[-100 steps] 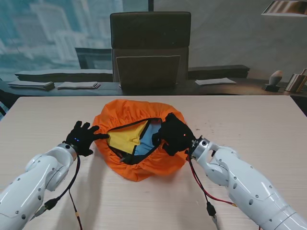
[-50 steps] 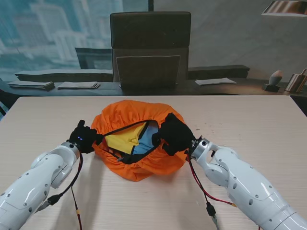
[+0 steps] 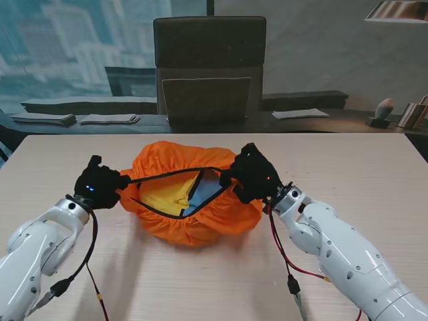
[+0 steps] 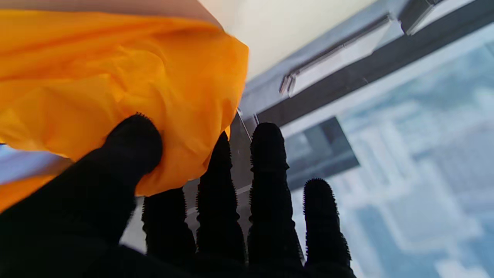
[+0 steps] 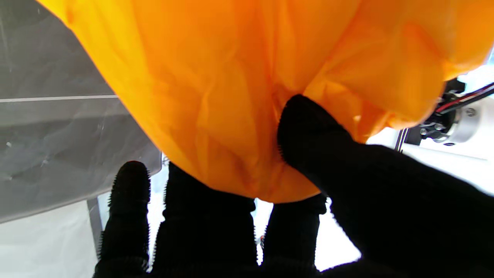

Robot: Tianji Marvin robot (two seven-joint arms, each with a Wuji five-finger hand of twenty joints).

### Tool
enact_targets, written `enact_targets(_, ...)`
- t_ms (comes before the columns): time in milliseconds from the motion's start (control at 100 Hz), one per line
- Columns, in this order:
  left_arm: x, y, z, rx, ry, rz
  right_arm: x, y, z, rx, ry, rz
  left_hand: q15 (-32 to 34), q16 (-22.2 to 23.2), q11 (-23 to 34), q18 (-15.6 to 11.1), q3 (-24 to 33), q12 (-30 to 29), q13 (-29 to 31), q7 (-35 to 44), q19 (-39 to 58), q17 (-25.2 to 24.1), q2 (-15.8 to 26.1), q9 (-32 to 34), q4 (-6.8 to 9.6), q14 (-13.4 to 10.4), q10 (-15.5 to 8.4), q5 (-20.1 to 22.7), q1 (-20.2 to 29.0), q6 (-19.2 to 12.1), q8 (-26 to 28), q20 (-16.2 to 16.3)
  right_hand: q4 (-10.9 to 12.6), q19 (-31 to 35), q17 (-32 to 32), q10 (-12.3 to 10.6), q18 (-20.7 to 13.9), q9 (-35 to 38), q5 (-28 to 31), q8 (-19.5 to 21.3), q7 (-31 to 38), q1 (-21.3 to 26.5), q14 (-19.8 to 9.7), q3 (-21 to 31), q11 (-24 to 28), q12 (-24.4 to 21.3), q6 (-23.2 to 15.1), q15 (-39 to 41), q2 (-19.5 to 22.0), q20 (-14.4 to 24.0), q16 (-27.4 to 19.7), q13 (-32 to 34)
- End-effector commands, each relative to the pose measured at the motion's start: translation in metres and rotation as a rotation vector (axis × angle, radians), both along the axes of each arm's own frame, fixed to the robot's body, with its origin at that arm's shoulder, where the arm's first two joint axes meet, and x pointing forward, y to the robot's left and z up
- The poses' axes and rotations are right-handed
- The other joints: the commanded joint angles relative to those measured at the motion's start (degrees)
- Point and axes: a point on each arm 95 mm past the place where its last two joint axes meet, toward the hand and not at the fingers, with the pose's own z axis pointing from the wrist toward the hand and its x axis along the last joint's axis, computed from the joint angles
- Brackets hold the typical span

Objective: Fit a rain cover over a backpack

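An orange rain cover (image 3: 175, 164) wraps a backpack at the middle of the table; yellow and pale blue backpack fabric (image 3: 168, 198) shows through the dark-edged opening facing me. My left hand (image 3: 99, 184) is shut on the cover's left edge, pulling it out to the left. My right hand (image 3: 252, 175) is shut on the right edge of the opening. In the left wrist view the thumb (image 4: 131, 146) pinches orange cloth (image 4: 96, 77) against the fingers. The right wrist view shows my thumb (image 5: 308, 131) pressed into the orange fabric (image 5: 239, 77) over the fingers.
The light wooden table (image 3: 348, 174) stretches to both sides. A dark chair (image 3: 209, 67) stands behind the far edge. Papers (image 3: 107, 119) and small items lie on a dark ledge beyond. Cables (image 3: 281, 251) hang from both forearms.
My left hand closed on the cover's left edge and drew it out leftward, stretching the opening wider. My right hand moved slightly farther and to the right with its edge.
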Motion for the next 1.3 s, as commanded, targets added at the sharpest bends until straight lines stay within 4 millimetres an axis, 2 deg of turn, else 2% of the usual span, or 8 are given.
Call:
enact_targets(0,-0.007,-0.007,0.016,-0.029,-0.043,-0.013,0.006,-0.003,0.008,0.012,-0.024,-0.010,2.1,1.3,0.8,1.2,2.1,1.6,0.4,5.3,2.3,-0.4,2.3,0.5,3.12,0.5,-0.3,2.2,0.6,1.4,3.4,1.6,-0.8,1.1,-0.3,3.6,0.8,-1.6,2.8,1.6,4.1,0.5,-1.5,5.1,1.2,0.5,-0.7,1.2,-0.3,0.3,-0.4,1.0)
enact_targets(270,-0.031,-0.005,0.066,-0.186,-0.247,-0.038,0.015,-0.011,0.032,0.210,-0.139,-0.045,2.3,1.5,0.7,-2.5,1.4,2.4,1.0,5.8,3.1,3.5,1.5,0.5,2.31,0.2,1.1,1.8,2.6,3.3,3.4,1.8,-0.8,2.2,-3.1,5.3,-0.1,-4.4,1.2,2.3,5.2,1.4,-0.8,5.7,3.7,-0.2,1.0,3.7,-1.1,0.9,-0.2,-2.4)
enact_targets(450,-0.032,0.000,0.076,-0.229,-0.292,0.006,0.021,-0.011,0.046,0.323,-0.170,-0.075,1.9,1.6,1.0,-3.4,-0.9,2.4,-0.4,6.0,2.5,3.6,2.5,-1.0,0.85,0.1,1.4,0.6,4.1,3.6,2.7,1.5,-0.7,3.4,-4.8,6.2,-0.7,-5.9,0.0,1.4,6.4,2.2,-0.4,5.0,6.0,-2.5,1.7,5.0,-0.5,1.4,0.4,-4.2)
enact_targets(590,-0.019,-0.001,0.063,-0.248,-0.224,0.020,0.029,-0.007,0.031,0.241,-0.138,-0.144,1.8,1.7,1.7,-3.4,-3.3,1.7,-1.2,5.8,2.2,3.2,3.5,-2.1,0.43,0.1,1.2,-0.1,4.7,3.3,2.5,1.4,-0.5,3.4,-4.7,5.8,-0.6,-5.1,0.3,0.5,6.3,2.0,-0.5,4.5,5.7,-3.3,1.6,4.4,-0.4,1.4,0.0,-3.2)
enact_targets(910,0.022,0.002,0.001,-0.188,0.033,0.100,0.051,0.007,-0.032,-0.034,-0.009,-0.281,0.9,1.1,2.0,-2.1,-5.7,-0.3,-0.7,4.1,1.7,3.4,3.7,-2.3,-0.44,0.5,1.2,0.2,5.0,3.1,0.9,1.2,-0.2,2.7,-3.1,4.9,0.4,-3.9,0.4,-0.6,5.5,1.5,-0.2,3.2,3.1,-2.7,1.5,2.5,0.4,1.1,-0.3,-1.4)
enact_targets(1150,0.023,0.002,-0.025,-0.202,0.116,0.127,0.050,0.005,-0.046,-0.034,0.031,-0.291,-0.6,0.2,3.3,-1.4,-13.4,-4.3,-2.2,2.5,0.6,2.0,6.1,-5.2,-1.68,0.5,0.9,-1.4,6.7,2.0,-3.0,0.8,0.2,2.2,-1.7,4.0,1.2,-4.4,-0.5,-2.2,4.8,1.4,-0.2,1.1,0.7,-3.2,1.3,1.6,1.7,0.8,0.1,-1.1)
enact_targets(1250,0.016,-0.006,-0.027,-0.272,0.117,0.127,0.045,0.002,-0.044,-0.044,0.057,-0.261,-4.3,-2.0,1.7,-1.1,-18.4,-13.7,-6.2,-3.5,-0.8,0.1,6.7,-11.6,-1.57,0.4,2.9,-6.5,5.7,3.1,-9.7,0.2,0.9,1.2,-2.0,2.7,1.1,-8.4,-6.3,-5.5,3.3,-1.0,-0.3,-4.8,-3.1,-5.1,1.0,-1.1,6.1,0.5,-0.3,-3.3)
enact_targets(1290,0.012,-0.009,-0.026,-0.286,0.119,0.123,0.042,0.001,-0.042,-0.043,0.075,-0.250,-8.3,-3.7,-2.5,-1.0,-19.2,-16.5,-11.9,-13.1,-2.1,-1.6,11.5,-18.8,-0.60,1.5,4.6,-13.0,-0.6,7.0,-14.6,-0.5,0.2,-0.2,-3.5,2.3,0.6,-13.0,-12.2,-7.2,1.4,-3.2,-0.1,-8.0,-5.3,-6.6,1.6,-3.4,6.0,0.1,-0.8,-5.8)
